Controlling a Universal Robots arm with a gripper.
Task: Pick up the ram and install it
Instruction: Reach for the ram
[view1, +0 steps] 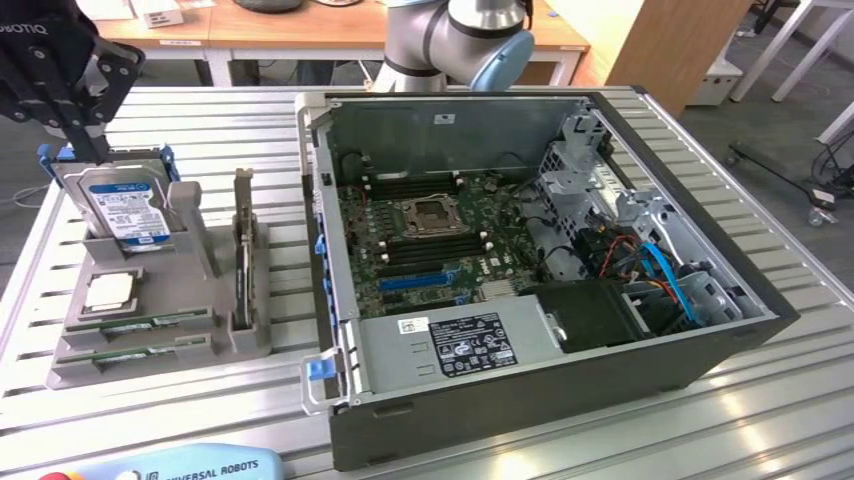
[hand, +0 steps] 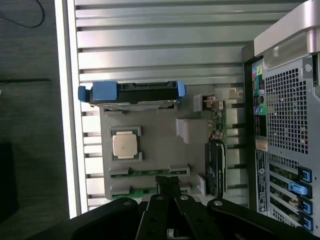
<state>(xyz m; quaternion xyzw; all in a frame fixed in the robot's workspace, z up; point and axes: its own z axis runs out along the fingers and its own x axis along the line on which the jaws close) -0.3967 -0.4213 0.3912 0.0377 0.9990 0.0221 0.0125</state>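
Two green ram sticks lie side by side in slots at the near end of a grey holder (view1: 80, 375): one ram (view1: 140, 324) (hand: 150, 172) and the other (view1: 134, 352) (hand: 142, 192) just in front of it. My gripper (view1: 91, 152) (hand: 167, 183) hangs above the holder's far end in the exterior view, over the hard drive (view1: 127, 205). Its black fingers are shut together with nothing between them. In the wrist view the fingertips overlap the nearer ram stick from high above, apart from it.
The holder also carries a silver processor chip (view1: 110, 290) (hand: 125, 145) and an upright dark expansion card (view1: 243, 260) (hand: 216, 160). An open computer case (view1: 454, 120) with its motherboard (view1: 400, 250) lies at the exterior view's right. A teach pendant (view1: 174, 465) rests at the table's front edge.
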